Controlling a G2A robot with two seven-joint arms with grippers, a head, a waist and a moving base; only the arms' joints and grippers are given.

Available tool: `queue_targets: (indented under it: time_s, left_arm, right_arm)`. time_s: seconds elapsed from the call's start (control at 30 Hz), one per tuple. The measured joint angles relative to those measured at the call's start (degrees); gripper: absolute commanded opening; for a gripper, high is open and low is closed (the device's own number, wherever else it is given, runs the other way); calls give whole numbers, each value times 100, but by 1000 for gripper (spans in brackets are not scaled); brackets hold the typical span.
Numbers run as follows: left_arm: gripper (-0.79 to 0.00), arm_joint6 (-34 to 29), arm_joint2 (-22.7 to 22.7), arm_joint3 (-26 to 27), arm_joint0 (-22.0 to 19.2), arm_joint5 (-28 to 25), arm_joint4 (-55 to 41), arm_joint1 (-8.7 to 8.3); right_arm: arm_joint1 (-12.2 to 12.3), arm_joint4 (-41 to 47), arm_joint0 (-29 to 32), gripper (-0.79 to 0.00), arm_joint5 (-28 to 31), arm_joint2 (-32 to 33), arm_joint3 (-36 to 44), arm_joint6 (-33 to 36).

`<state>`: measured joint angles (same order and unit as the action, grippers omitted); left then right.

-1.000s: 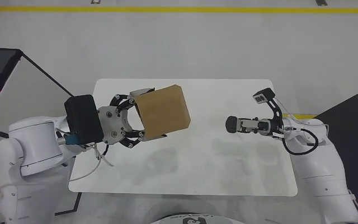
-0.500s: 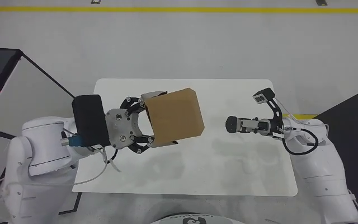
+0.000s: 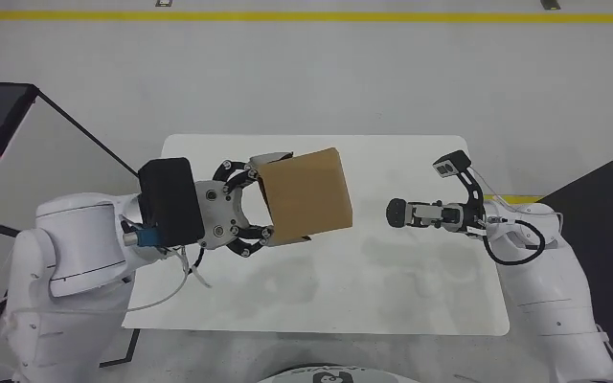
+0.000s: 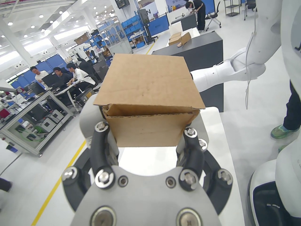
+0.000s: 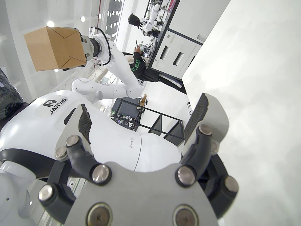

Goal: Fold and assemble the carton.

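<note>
A brown cardboard carton point(image 3: 305, 194) is held above the left half of the white table point(image 3: 383, 287), formed into a box shape. My left gripper point(image 3: 261, 199) is shut on the carton's near end, its fingers point(image 4: 100, 139) on either side of the folded flaps. In the left wrist view the carton point(image 4: 145, 95) shows a flat top panel and a flap tucked below it. The right wrist view shows the carton point(image 5: 54, 48) from afar, with its interlocked end flaps facing it. My right gripper point(image 3: 395, 213) hangs over the table's right side, open and holding nothing, its fingers point(image 5: 200, 114) spread.
The table surface below and between the arms is bare white. A black frame point(image 3: 67, 120) stands off the table's left edge. A yellow floor line point(image 3: 306, 15) runs along the far side.
The left arm has carried the carton to the right and turned it slightly. The right arm has stayed still.
</note>
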<state>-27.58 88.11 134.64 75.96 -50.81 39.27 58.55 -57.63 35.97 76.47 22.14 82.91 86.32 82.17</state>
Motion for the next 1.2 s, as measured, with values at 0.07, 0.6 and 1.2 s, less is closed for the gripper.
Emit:
queue_targets:
  time_s: [0.07, 0.6, 1.2]
  left_arm:
    - [-785, -39, -90, 0, -98, 6, 129, -7]
    - [-785, -678, -421, 0, -231, 1114, -911, -62]
    - [-785, -355, -595, -1172, 21, 24, -2645, -127]
  right_arm:
    - [0, 0, 0, 0, 0, 0, 0, 0]
    - [0, 0, 0, 0, 0, 0, 0, 0]
    - [0, 0, 0, 0, 0, 0, 0, 0]
